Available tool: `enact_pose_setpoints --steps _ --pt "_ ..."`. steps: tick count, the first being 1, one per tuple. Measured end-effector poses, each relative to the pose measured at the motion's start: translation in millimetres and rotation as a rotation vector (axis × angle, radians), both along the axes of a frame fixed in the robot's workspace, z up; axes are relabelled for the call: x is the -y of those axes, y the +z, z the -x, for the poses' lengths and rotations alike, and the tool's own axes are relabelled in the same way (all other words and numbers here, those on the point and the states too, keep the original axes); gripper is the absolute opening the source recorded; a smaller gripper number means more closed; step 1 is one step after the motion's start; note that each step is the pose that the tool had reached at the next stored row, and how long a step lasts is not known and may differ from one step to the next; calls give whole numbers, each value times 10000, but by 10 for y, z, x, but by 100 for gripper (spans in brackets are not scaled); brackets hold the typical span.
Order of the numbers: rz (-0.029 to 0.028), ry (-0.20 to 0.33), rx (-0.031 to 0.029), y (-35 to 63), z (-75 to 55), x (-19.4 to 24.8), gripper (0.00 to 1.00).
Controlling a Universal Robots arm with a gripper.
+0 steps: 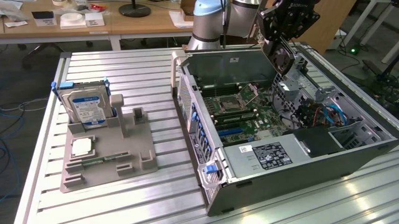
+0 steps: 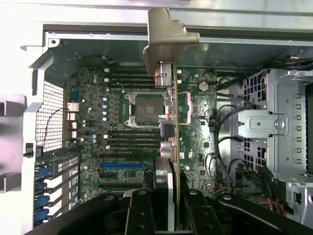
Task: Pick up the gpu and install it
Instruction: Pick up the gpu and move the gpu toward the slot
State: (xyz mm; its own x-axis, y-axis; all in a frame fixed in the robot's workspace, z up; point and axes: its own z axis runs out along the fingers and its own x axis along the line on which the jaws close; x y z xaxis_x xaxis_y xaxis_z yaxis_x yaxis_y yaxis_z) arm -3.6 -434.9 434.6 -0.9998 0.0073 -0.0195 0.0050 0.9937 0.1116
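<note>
In the exterior view's upper right, the gripper [image 1: 277, 37] grips the gpu [image 1: 281, 56], hanging above the motherboard [image 1: 243, 121] of the open case [image 1: 299, 182].

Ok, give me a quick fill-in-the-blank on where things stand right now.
1. The tool is shut on the gpu, which hangs ____ the open computer case.
2. The hard drive stands upright to the exterior view's ____ of the case.
3. Inside the case, under the gpu, lies the green ____.
Missing words: above; left; motherboard.
</note>
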Motion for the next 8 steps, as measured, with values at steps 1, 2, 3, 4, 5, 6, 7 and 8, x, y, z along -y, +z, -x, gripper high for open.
enact_pose_setpoints --steps 1,2,3,4,5,6,7,8 --pt "1 -1 0 0 0 0 28" --pt "0 0 1 0 0 0 28" --pt "0 -1 0 0 0 0 28" --pt "0 0 0 0 0 0 28" --pt "0 0 0 0 0 0 28" --pt "0 0 0 0 0 0 28" --pt "0 0 0 0 0 0 28" --pt "0 0 0 0 0 0 28"
